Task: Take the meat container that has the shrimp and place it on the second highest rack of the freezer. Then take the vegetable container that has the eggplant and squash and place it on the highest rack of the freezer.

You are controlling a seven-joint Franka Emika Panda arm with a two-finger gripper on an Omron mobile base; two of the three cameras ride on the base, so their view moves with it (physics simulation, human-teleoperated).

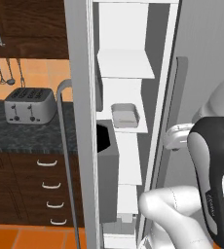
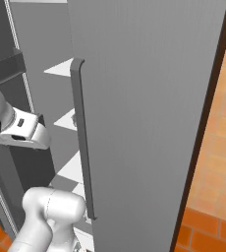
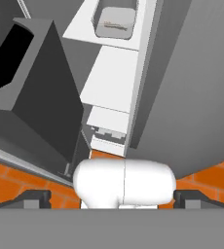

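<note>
The freezer (image 1: 80, 97) stands open, showing its white inside. A grey meat container (image 1: 125, 115) rests on the second highest rack (image 1: 133, 128), with the bare highest rack (image 1: 126, 63) above it. From the hand view the container (image 3: 115, 22) lies far ahead, and a thin orange streak in it looks like the shrimp (image 3: 115, 24). My gripper (image 3: 113, 199) is open and holds nothing. It is well back from the shelves, near the right door's edge. The vegetable container, eggplant and squash are out of view.
The grey right door (image 2: 149, 123) with its long handle (image 2: 80, 138) stands close beside my arm. A dark bin (image 1: 106, 146) sits left of the shelves. A toaster (image 1: 30, 106) stands on the dark counter (image 1: 16, 136), above drawers and an orange tiled floor.
</note>
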